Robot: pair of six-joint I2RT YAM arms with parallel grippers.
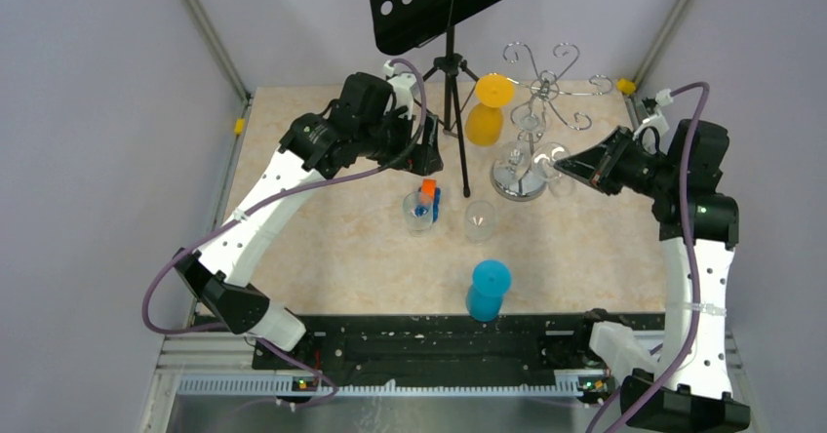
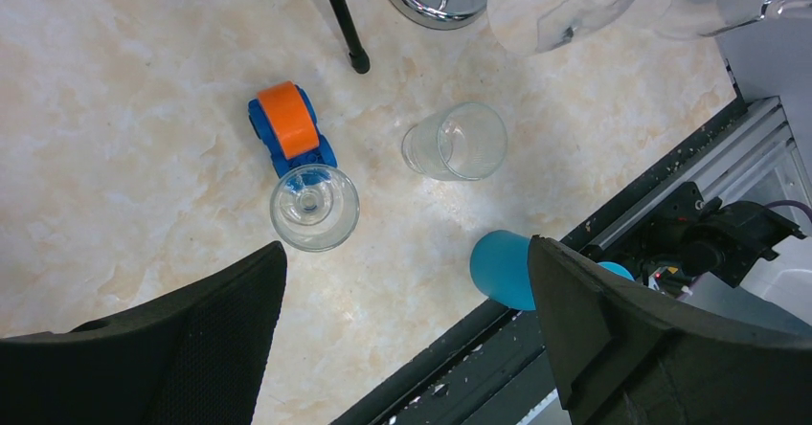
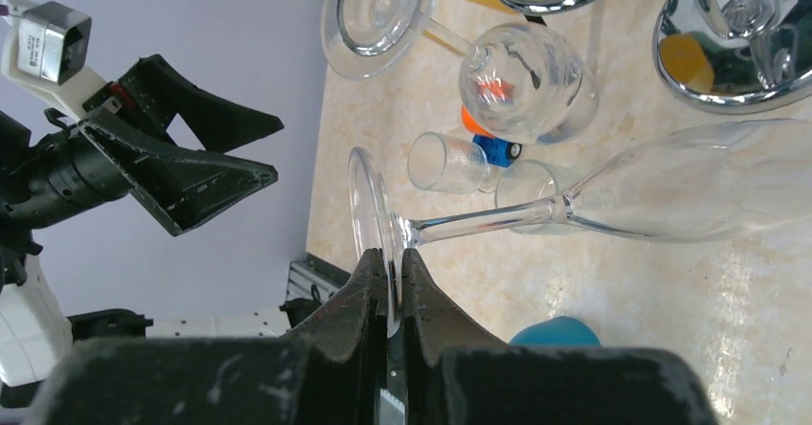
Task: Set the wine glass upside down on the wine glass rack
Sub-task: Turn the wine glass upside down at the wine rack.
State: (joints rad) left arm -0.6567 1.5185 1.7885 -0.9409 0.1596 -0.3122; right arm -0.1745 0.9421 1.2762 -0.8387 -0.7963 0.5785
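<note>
Right side. My right gripper (image 3: 388, 264) is clamped on the foot of the wine glass (image 3: 661, 184). The two fingers pinch the thin disc edge-on, one on each face, with no gap showing. The glass is upside down. Its stem runs away from my fingers and its bowl points down toward the table. Seen from above, the bowl is just right of the rack's domed base, low down and well under the curled hook arms. Whether glass touches chrome I cannot tell. The glass is not on a hook.

On the rack, an orange glass (image 1: 485, 121) hangs foot up and bowl down. A second clear glass (image 3: 522, 80) shows close to the rack arms. How it is supported I cannot tell.

Left side. My left gripper (image 2: 407, 334) stands with its fingers wide apart and nothing between them, held above the table (image 2: 124, 109). Below it:
- a small clear glass (image 2: 314, 208), touching a blue and orange toy car (image 2: 290, 133)
- a tumbler (image 2: 455, 141), just beside them
- a blue cup (image 2: 506, 267), near the table's front edge

One leg of the black music stand (image 2: 340, 13) comes down between these items and the rack base.
</note>
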